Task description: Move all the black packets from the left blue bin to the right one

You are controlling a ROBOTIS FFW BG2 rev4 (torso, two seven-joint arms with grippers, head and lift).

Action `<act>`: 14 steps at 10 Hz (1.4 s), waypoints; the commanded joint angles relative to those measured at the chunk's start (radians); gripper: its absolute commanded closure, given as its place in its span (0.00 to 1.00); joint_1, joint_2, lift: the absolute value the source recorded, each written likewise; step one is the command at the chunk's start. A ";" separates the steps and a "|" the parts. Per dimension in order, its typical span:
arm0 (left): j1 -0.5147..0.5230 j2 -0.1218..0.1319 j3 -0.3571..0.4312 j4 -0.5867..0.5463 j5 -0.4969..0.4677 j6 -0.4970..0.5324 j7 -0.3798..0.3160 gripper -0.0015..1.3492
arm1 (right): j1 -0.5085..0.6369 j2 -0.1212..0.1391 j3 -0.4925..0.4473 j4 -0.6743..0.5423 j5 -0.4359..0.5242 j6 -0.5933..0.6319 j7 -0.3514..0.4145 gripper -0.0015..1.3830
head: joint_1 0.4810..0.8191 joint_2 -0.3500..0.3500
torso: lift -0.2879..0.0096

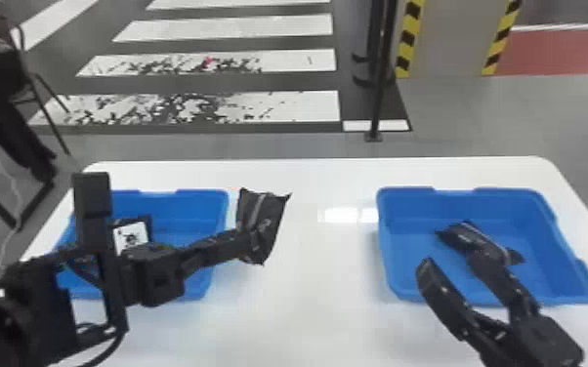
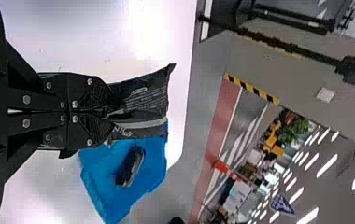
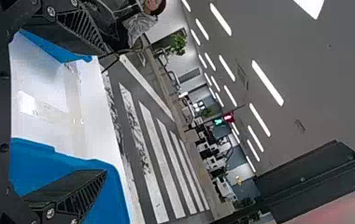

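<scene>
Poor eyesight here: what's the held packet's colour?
The packet is black with a grey band, best in the left wrist view.

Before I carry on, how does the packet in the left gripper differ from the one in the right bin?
The held packet is clamped by the left gripper; the other packet lies in the right bin. The held packet looks roughly upright; the other lies slantwise. Both are black with a pale stripe.

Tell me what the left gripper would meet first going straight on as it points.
Past the packet in the left gripper, the table looks free toward the right bin's far-left corner, probably met first; height is unclear, so it may pass over.
</scene>
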 commanded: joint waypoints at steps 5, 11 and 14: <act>-0.038 -0.004 -0.172 -0.007 0.073 0.024 -0.015 0.89 | -0.129 -0.033 0.092 0.062 -0.093 0.024 0.020 0.09 | 0.63 0.47 | 0.45; -0.055 -0.004 -0.244 0.018 0.113 0.043 -0.017 0.89 | -0.176 -0.039 0.140 0.126 -0.199 0.036 0.020 0.71 | 0.63 0.42 | 0.45; -0.053 -0.007 -0.238 0.020 0.119 0.041 -0.013 0.89 | -0.176 -0.039 0.144 0.130 -0.225 0.036 0.023 0.92 | 0.63 0.42 | 0.45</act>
